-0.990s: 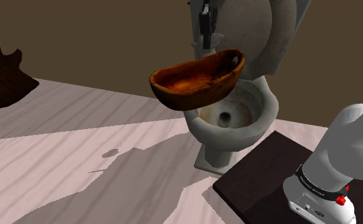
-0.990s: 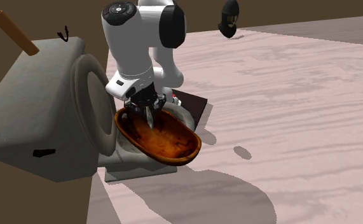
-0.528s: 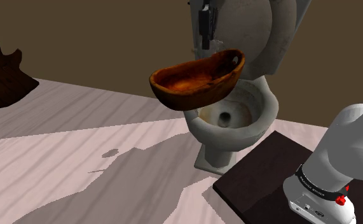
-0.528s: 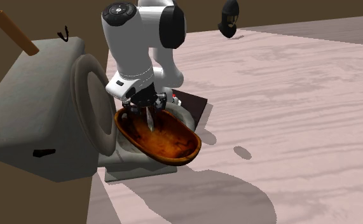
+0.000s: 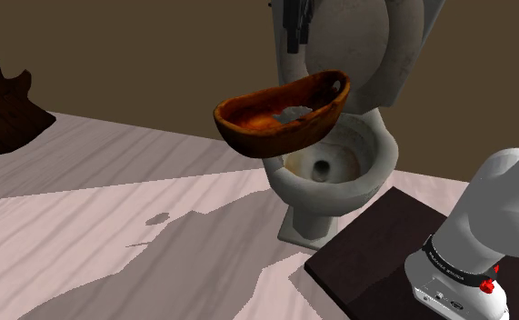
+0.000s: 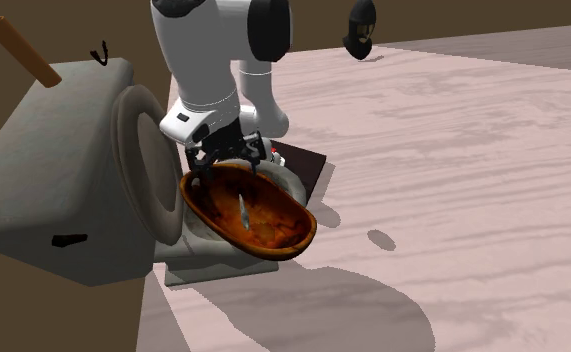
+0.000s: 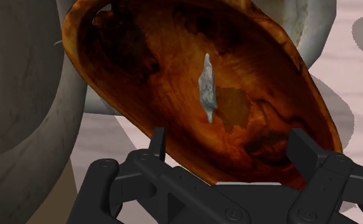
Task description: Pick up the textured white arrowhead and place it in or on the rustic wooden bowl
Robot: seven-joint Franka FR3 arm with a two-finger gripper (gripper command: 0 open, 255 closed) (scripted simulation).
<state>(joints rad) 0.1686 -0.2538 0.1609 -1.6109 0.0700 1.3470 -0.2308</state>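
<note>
A reddish-brown wooden bowl (image 5: 248, 123) (image 6: 278, 238) (image 7: 142, 70) rests across the rim of a toilet. A small pale grey textured arrowhead (image 5: 292, 114) (image 6: 243, 208) (image 7: 207, 86) lies loose inside the bowl, near its middle. My black gripper (image 5: 295, 44) (image 6: 227, 170) (image 7: 232, 147) hangs a little above the bowl and the arrowhead. Its fingers (image 7: 159, 143) stand wide apart, open, with nothing between them and no contact with the arrowhead.
The grey toilet (image 5: 339, 173) has its lid raised and a tank (image 6: 53, 170) with a brown stick (image 6: 21, 52) on top. The dark stand plate (image 5: 375, 245) lies beside it. A dark object (image 6: 361, 28) sits far off on the pale floor.
The fingers have gone from shut to wide open and let go of the arrowhead, which now lies in the bowl. The gripper has risen a little above the bowl.
</note>
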